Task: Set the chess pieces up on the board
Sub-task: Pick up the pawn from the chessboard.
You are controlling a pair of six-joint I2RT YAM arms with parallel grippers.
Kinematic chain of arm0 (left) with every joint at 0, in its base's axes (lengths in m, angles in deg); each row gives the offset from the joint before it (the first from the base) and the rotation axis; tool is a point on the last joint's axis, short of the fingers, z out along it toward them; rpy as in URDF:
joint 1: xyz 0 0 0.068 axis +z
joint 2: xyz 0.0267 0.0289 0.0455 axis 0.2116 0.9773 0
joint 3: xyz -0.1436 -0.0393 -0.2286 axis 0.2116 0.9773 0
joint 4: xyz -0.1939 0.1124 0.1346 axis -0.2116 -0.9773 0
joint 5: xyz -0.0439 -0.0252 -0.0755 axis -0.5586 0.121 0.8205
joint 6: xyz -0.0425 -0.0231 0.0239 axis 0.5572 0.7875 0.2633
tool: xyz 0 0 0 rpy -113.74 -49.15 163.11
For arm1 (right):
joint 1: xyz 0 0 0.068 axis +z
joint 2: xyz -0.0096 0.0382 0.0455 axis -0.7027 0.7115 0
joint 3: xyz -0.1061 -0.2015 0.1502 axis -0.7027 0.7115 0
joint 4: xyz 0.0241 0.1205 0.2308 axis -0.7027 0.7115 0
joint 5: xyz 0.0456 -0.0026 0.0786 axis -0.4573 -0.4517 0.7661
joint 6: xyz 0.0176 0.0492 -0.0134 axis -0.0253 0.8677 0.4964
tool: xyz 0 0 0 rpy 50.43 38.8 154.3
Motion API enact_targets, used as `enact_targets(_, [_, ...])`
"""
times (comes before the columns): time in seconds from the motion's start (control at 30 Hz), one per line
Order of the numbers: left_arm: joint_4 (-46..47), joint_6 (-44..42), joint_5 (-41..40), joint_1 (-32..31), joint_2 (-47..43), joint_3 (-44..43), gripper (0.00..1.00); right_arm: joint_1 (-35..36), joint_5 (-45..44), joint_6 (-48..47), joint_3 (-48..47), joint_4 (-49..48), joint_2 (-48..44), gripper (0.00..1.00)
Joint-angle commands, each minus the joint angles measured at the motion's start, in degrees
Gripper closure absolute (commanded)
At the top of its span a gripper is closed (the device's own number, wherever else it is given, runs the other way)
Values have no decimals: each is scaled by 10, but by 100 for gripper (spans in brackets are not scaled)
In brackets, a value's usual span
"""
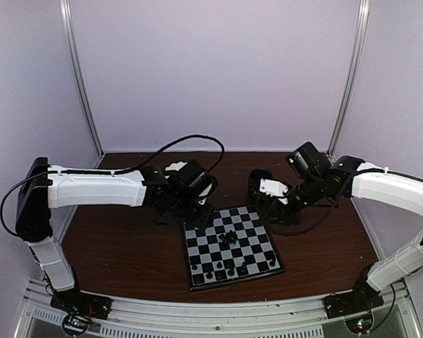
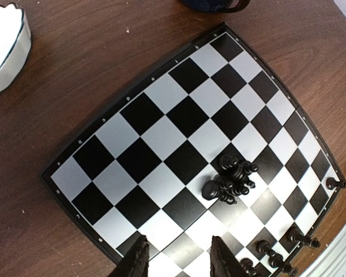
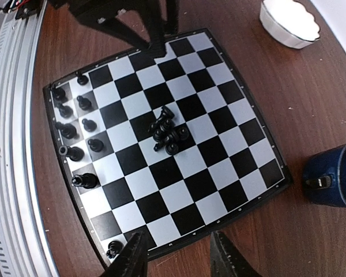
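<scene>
Left, right jaws spread, empty; one board [image 3: 203,183], one bowl [image 3: 278,32], one mug [image 3: 336,173]; chess pieces [image 3: 168,133] heaped centre

Black chess pieces [image 3: 168,134] heaped on board [image 3: 214,174]

The board [image 1: 231,248] lies on the surface [image 1: 120,246], central and toward the near edge. A cluster of chess pieces [image 1: 228,237] sits on the board's middle squares. Further pieces stand along its near edge. The bowl [image 3: 288,23] lies behind the board to the left. The mug [image 3: 334,173] lies behind it to the right.
</scene>
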Motion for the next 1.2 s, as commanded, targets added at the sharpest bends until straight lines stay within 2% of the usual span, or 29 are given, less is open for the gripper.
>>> enact_targets(0.0, [7, 6, 28, 15, 3, -22, 63, 3, 17, -12, -3, -22, 52, 63])
enact_targets(0.13, [35, 25, 34, 41, -27, 22, 63, 17, 19, -23, -48, 0, 142, 66])
enact_targets(0.4, [76, 46, 30, 49, -103, 112, 62, 41, -15, -53, -114, -5, 262, 65])
enact_targets(0.77, [87, 53, 21, 48, -149, 161, 61, 49, -29, -51, -173, -1, 346, 64])
enact_targets(1.17, [95, 52, 30, 48, -138, 160, 61, 49, -19, -49, -167, -1, 336, 87])
